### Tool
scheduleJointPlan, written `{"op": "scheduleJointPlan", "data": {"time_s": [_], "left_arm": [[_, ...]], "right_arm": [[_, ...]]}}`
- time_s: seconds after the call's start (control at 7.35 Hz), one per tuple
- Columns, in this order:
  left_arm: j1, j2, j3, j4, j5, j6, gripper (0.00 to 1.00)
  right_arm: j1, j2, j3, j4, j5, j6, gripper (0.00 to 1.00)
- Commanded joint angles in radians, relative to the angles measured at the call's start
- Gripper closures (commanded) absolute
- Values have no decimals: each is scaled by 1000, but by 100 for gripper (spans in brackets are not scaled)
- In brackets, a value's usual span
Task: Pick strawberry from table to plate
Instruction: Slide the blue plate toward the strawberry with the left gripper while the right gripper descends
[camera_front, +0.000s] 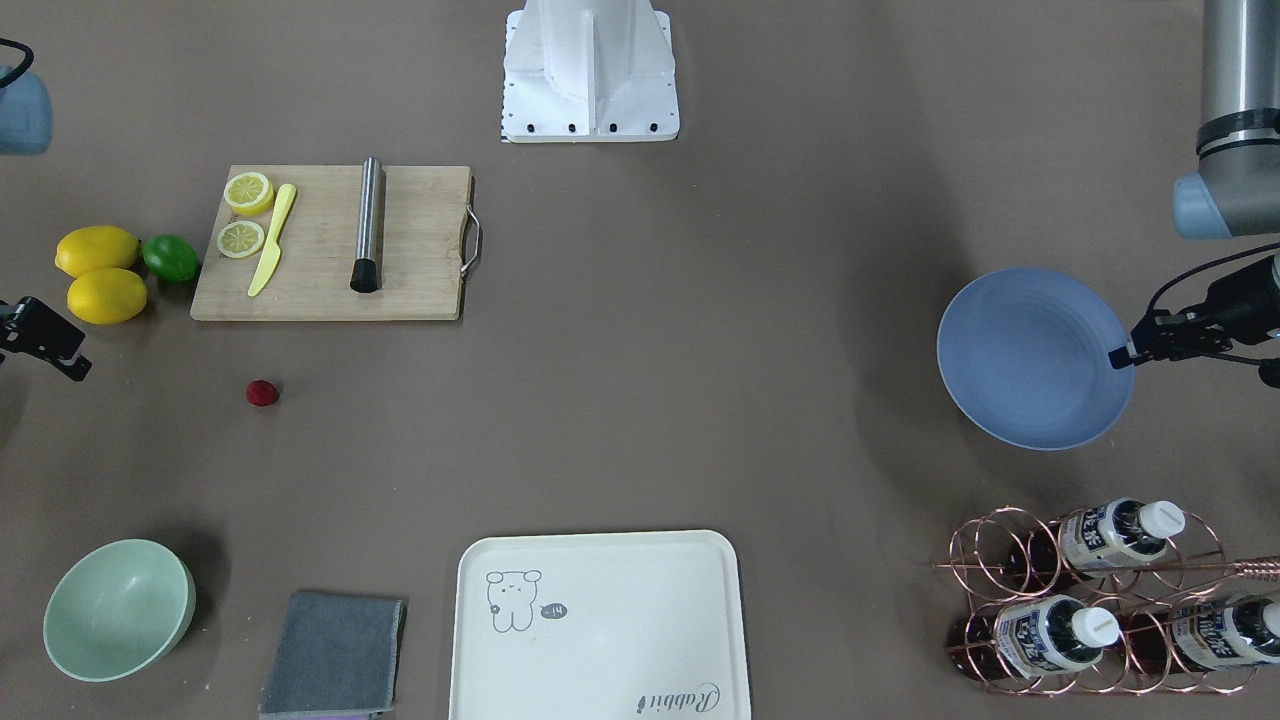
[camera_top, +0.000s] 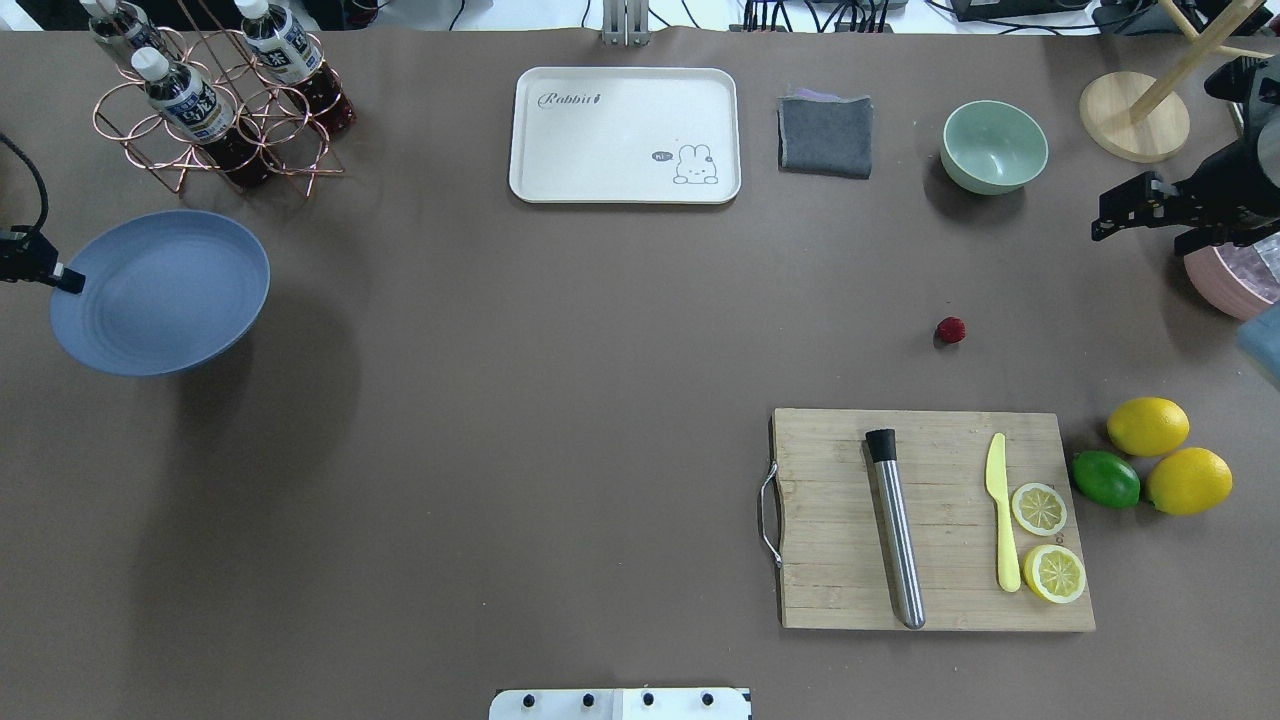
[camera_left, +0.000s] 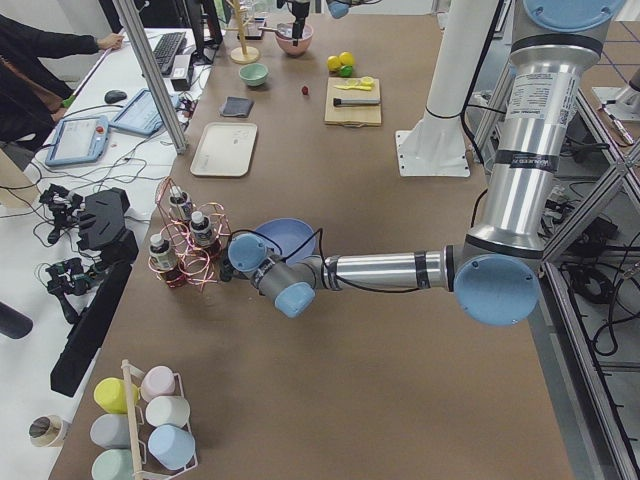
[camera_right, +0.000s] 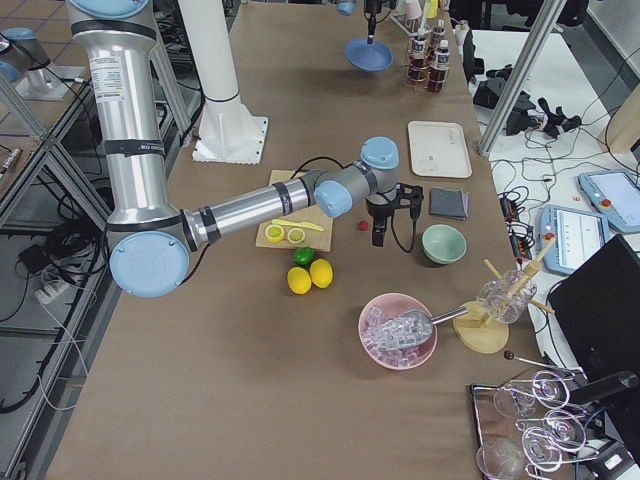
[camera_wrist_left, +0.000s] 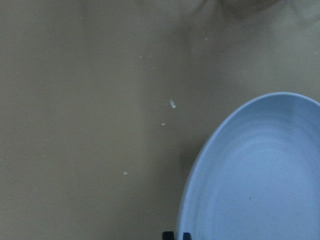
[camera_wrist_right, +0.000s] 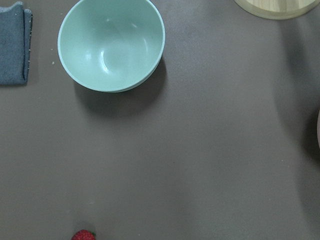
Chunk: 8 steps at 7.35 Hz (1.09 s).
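The strawberry (camera_top: 950, 330) (camera_front: 262, 393), small and dark red, lies on the grey-brown table (camera_top: 560, 400) between the cutting board and the green bowl. It also shows at the bottom edge of the right wrist view (camera_wrist_right: 83, 235). My right gripper (camera_top: 1100, 225) (camera_front: 72, 368) hovers beyond and to the right of it, open and holding nothing. At the table's far left end, my left gripper (camera_top: 62, 281) (camera_front: 1122, 357) is shut on the rim of the periwinkle-blue plate (camera_top: 160, 292) (camera_front: 1030, 360) (camera_wrist_left: 260, 175). The plate hangs above the table and casts a shadow.
A wooden cutting board (camera_top: 930, 520) carries lemon slices, a yellow knife and a metal rod. Two lemons (camera_top: 1165, 455) and a lime lie to its right. Further back are a green bowl (camera_top: 993, 146), a grey cloth (camera_top: 825, 135), a cream tray (camera_top: 625, 135) and a copper bottle rack (camera_top: 215, 100).
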Motion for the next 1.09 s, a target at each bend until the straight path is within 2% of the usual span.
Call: {"op": "scheduleJointPlan", "data": {"time_s": [0.0, 0.41, 0.95], "left_arm": [[117, -18, -139, -28, 61, -297, 100], [382, -33, -325, -62, 317, -667, 100], [659, -185, -338, -55, 619, -923, 100]], "right_arm": [[-26, 1, -2, 0, -20, 0, 0], [-127, 44, -2, 0, -95, 102, 0], [-264, 121, -14, 0, -188, 230, 0]]}}
